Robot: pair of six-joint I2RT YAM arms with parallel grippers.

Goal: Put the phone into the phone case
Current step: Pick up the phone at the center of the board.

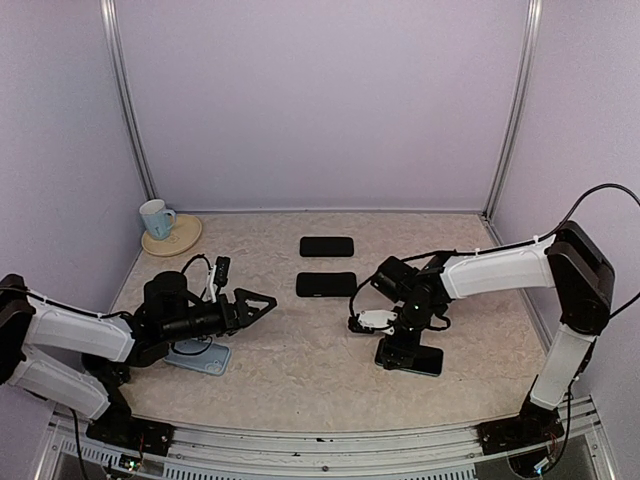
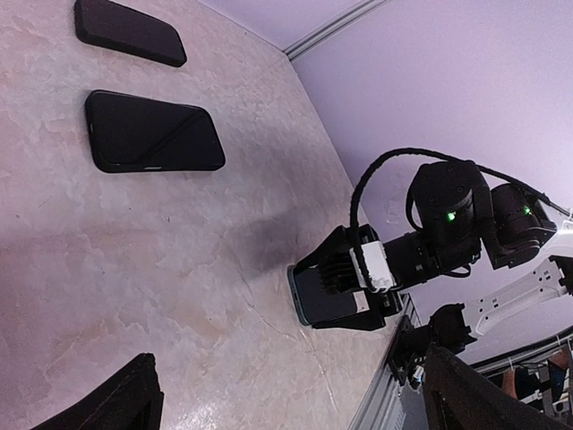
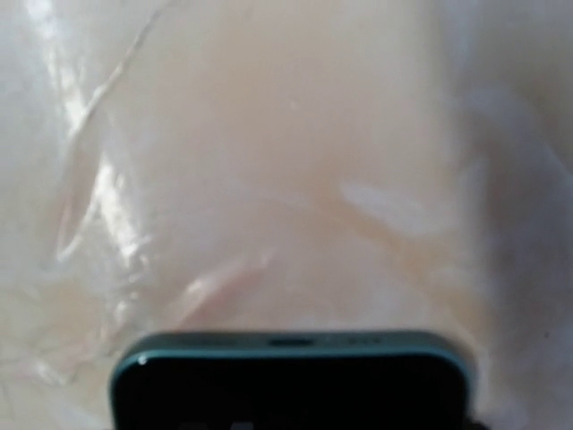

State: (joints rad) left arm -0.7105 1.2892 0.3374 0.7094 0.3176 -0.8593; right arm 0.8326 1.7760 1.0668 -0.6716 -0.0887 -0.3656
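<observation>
Phone (image 1: 428, 362) under right hand (image 1: 398, 351), grip uncertain; two other dark slabs (image 1: 326, 246) (image 1: 326, 285) mid-table; left hand (image 1: 268, 305) wide open, empty.

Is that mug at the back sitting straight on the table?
No, the mug stands on a round beige plate in the far left corner.

Three dark phone-shaped slabs: far slab (image 1: 327, 246) and near slab (image 1: 326, 285) toward twelve o'clock, third slab (image 1: 428, 362) at four. One pale-blue flat piece (image 1: 200, 357) at eight. One mug (image 1: 155, 217), one round coaster (image 1: 182, 240) at ten.
</observation>
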